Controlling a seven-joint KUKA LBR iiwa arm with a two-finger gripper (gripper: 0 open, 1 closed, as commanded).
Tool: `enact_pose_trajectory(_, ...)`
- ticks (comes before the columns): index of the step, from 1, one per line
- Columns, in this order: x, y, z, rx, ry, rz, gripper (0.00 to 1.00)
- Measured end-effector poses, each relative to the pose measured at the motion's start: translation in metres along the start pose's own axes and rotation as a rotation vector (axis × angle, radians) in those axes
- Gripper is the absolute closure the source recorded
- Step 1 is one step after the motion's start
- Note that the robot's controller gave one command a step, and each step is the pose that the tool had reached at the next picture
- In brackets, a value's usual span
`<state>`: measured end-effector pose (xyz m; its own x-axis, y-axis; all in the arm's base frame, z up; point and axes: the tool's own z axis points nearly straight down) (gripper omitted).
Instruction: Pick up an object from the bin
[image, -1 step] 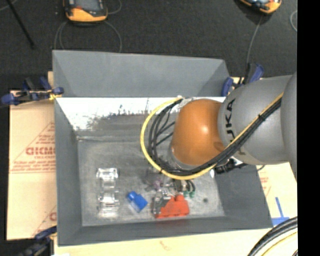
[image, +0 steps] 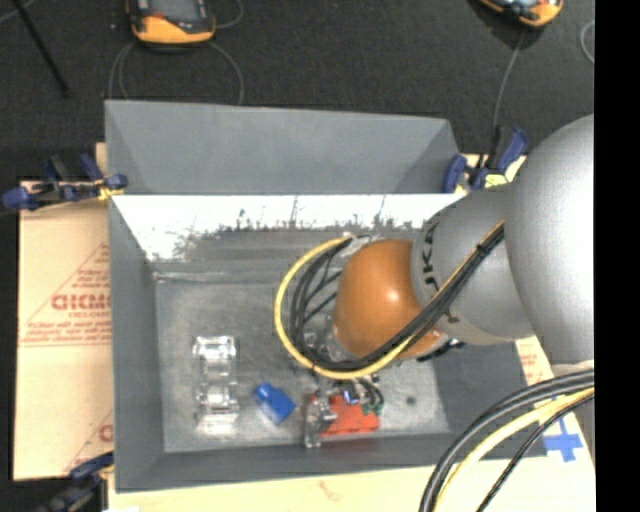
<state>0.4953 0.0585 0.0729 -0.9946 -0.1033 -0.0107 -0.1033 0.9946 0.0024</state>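
Clear plastic piece (image: 215, 385), blue block (image: 272, 402), red item (image: 352, 420), apparently one each.

Arm shell (image: 470, 280): dark letters "UK", part of a longer word, run sideways along the grey casing, beside the orange cover (image: 375, 290), above and right of the gripper (image: 330, 408).

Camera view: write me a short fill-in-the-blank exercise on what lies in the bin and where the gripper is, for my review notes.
1. The gripper is down at a flat thing of ____ colour, near the wall of the bin at the bottom of the view.
2. The small block just left of it is ____.
3. Farthest left lies a ____ plastic piece.

Missing words: red; blue; clear.
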Motion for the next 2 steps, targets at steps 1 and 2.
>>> enact_pose_trajectory(1,-0.004,-0.096,-0.002,0.002,-0.001,-0.081,0.00)
enact_pose_trajectory(2,0.028,-0.143,-0.004,0.007,-0.022,-0.369,0.00)
